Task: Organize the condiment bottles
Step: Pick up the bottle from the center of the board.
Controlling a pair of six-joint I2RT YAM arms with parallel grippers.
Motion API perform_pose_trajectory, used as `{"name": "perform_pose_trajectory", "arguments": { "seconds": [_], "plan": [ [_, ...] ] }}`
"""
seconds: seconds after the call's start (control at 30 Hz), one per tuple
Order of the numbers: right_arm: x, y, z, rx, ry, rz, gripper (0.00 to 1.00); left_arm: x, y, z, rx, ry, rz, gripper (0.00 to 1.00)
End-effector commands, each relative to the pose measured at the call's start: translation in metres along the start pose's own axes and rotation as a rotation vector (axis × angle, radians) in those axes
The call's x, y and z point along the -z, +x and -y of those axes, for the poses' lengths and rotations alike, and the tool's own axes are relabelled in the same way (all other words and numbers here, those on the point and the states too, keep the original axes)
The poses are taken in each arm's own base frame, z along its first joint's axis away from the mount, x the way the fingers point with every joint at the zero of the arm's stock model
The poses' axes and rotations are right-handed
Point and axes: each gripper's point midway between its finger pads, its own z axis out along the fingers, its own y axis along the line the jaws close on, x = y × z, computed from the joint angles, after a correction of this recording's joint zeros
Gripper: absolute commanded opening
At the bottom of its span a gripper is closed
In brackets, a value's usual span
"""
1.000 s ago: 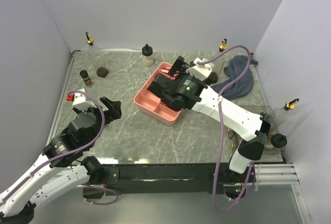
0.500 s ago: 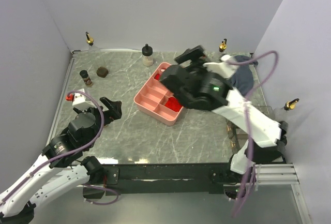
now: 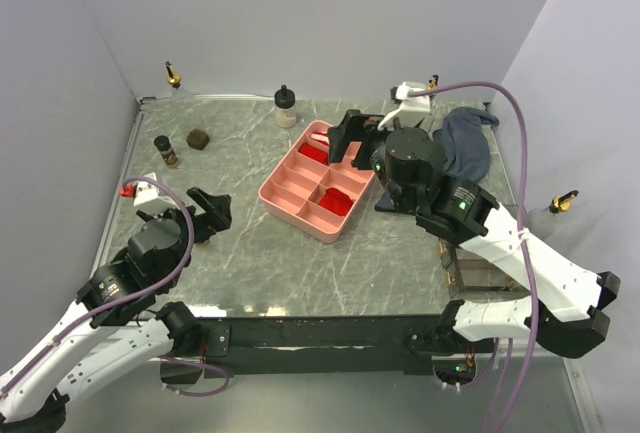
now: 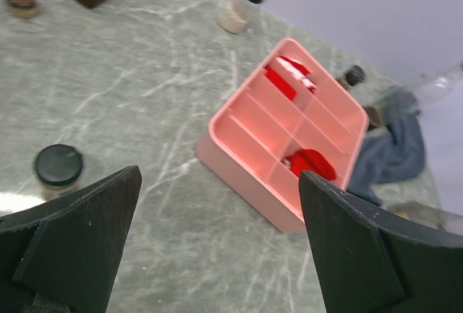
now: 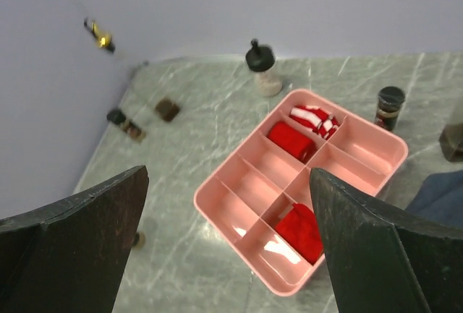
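- Surface of grey veined stone carries a pink tray near its middle, set askew to the edges.
- Three of the tray's compartments hold red items; one of them is striped red and white. No bottle sits in the tray.
- The left pincer hovers over bare stone to the left of the tray, jaws spread wide with nothing between them.
- The right pincer hangs above the tray's far corner, also open and empty; its wrist view looks down on the whole tray.
- A cream bottle with a black cap stands upright near the back wall, beyond the tray's far corner and apart from it.
- A brown bottle with a black cap and a squat dark jar stand near each other toward the far left, well apart from the tray.
- The far-left spout bottle, clear with a gold pourer, stands in the back-left corner.
- The far-right spout bottle shows behind the right arm at the back; the right-edge spout bottle stands by the right wall.
- A small dark-capped bottle stands just beside the tray's far right side, between the tray and the blue-grey cloth.
- A black-capped jar stands on the stone close under the left pincer, near its left finger and well apart from the tray.
- The cloth lies crumpled toward the far right.
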Motion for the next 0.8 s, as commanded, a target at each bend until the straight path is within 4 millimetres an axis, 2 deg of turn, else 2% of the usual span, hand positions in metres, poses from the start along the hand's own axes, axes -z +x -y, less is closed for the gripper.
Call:
{"name": "perform_pose_trajectory", "arguments": {
  "seconds": [0.0, 0.03, 0.1, 0.13, 0.17, 0.2, 0.23, 0.27, 0.3, 0.33, 0.4, 0.43, 0.47, 0.5, 0.57, 0.6, 0.77],
  "plan": [
    [0.001, 0.029, -0.021, 0.115, -0.220, -0.091, 1.00, -0.004, -0.007, -0.024, 0.023, -0.149, 0.057, 0.97],
    [0.003, 0.053, -0.021, 0.118, -0.258, -0.151, 1.00, -0.005, -0.001, -0.030, 0.013, -0.183, 0.048, 0.97],
    [0.011, 0.070, -0.019, 0.102, -0.295, -0.202, 1.00, -0.013, 0.010, -0.038, 0.015, -0.247, 0.041, 0.97],
    [0.013, 0.090, -0.015, 0.083, -0.296, -0.254, 1.00, -0.016, 0.016, -0.041, 0.006, -0.269, 0.029, 0.97],
    [0.018, 0.100, -0.016, 0.070, -0.322, -0.287, 1.00, -0.023, 0.027, -0.043, -0.002, -0.300, 0.009, 0.97],
    [0.025, 0.100, -0.018, 0.042, -0.352, -0.283, 0.99, -0.026, 0.033, -0.046, -0.008, -0.323, 0.001, 0.97],
    [0.027, 0.122, -0.011, 0.036, -0.353, -0.323, 0.99, -0.029, 0.038, -0.049, -0.009, -0.344, -0.004, 0.97],
    [0.031, 0.127, -0.013, 0.025, -0.381, -0.336, 0.99, -0.035, 0.048, -0.053, -0.019, -0.382, -0.019, 0.98],
    [0.035, 0.128, -0.011, 0.013, -0.393, -0.328, 0.99, -0.038, 0.051, -0.058, -0.019, -0.413, -0.014, 0.99],
    [0.036, 0.137, -0.005, 0.013, -0.379, -0.346, 0.99, -0.040, 0.053, -0.066, -0.009, -0.451, -0.010, 0.99],
    [0.040, 0.139, -0.001, 0.010, -0.374, -0.349, 0.98, -0.051, 0.064, -0.070, 0.010, -0.471, -0.038, 0.96],
    [0.041, 0.143, 0.002, 0.014, -0.373, -0.354, 0.98, -0.058, 0.061, -0.080, 0.031, -0.504, -0.032, 0.95],
    [0.042, 0.143, 0.002, 0.012, -0.377, -0.352, 0.98, -0.062, 0.068, -0.087, 0.019, -0.517, -0.058, 0.93],
    [0.045, 0.139, 0.002, 0.002, -0.388, -0.338, 0.97, -0.068, 0.067, -0.089, 0.043, -0.518, -0.055, 0.91],
    [0.048, 0.143, 0.005, -0.005, -0.396, -0.337, 0.96, -0.073, 0.068, -0.104, 0.054, -0.564, -0.061, 0.89],
    [0.051, 0.138, 0.004, -0.015, -0.407, -0.319, 0.96, -0.074, 0.067, -0.106, 0.054, -0.573, -0.052, 0.88],
    [0.049, 0.143, 0.016, 0.001, -0.368, -0.311, 0.96, -0.076, 0.069, -0.125, 0.020, -0.668, -0.037, 0.89]
  ]
}}
